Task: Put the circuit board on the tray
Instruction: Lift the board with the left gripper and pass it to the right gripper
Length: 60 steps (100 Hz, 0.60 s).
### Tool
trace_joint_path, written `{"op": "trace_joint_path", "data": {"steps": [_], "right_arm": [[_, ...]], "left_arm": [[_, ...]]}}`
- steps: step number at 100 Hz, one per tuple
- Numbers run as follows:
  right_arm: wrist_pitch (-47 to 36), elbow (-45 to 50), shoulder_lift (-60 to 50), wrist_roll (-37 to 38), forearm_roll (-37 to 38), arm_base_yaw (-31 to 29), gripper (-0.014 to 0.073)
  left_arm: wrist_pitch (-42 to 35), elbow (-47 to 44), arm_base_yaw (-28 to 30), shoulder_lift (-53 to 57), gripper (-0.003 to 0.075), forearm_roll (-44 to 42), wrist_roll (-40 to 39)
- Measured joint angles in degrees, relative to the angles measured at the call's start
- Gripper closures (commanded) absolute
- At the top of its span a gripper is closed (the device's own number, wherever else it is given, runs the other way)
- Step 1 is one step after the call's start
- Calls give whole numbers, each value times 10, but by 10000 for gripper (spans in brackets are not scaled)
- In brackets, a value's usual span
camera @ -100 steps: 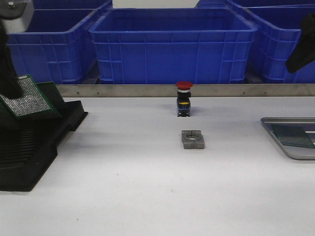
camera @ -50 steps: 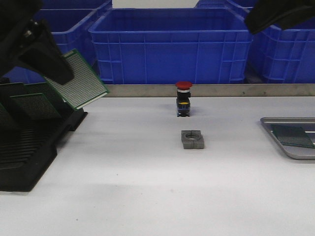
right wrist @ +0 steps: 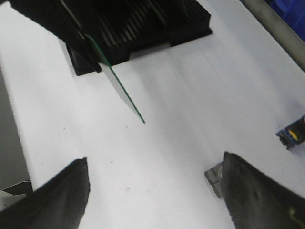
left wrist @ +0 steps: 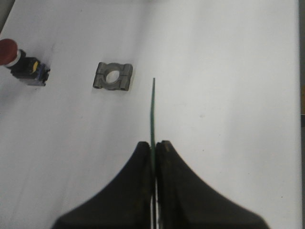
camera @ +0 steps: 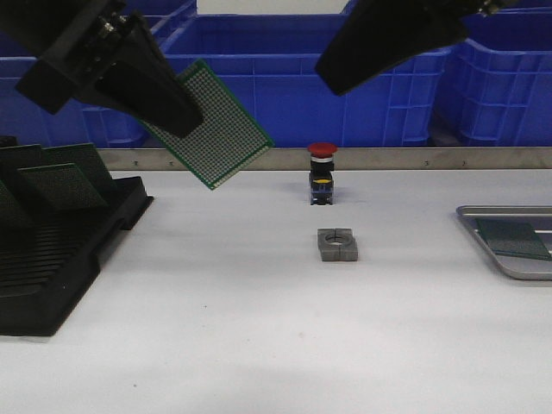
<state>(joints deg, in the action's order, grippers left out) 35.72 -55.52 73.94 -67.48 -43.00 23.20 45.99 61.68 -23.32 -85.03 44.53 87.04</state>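
Front view: my left gripper [camera: 185,116] clamps the board [camera: 216,125] at 10 o'clock, airborne; right gripper [right wrist: 155,191] spread wide; tray [camera: 509,267] at 3 o'clock.

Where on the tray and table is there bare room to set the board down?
The tray has a board lying in it already; its near strip is bare. The table is bare between the rack and the metal block, and nearer the camera.

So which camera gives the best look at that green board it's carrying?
The front view: the circuit board shows its dotted face there, pinched at one edge by the left gripper. The left wrist view shows only its thin edge; the right wrist view shows it slanted, nearly edge-on.
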Motion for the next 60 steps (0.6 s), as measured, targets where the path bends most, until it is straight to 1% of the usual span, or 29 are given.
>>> {"op": "trace_joint_path", "data": {"steps": [24,37,49,55,60], "right_arm": [[-17,0,19,-23,-7,49,16],[-28,0,33,-33,-18,62,16],[-33,0,52,-40,-35,67,20],[-34,0,62,-41,-44,67,59],[-37,0,68,-41,-45,67,125]], "left_arm": [[27,0,0,0,741,34,41],[51,0,0,0,741,55,70],[71,0,0,0,741,71,79],[74,0,0,0,741,73,81],[75,0,0,0,741,76,82]]}}
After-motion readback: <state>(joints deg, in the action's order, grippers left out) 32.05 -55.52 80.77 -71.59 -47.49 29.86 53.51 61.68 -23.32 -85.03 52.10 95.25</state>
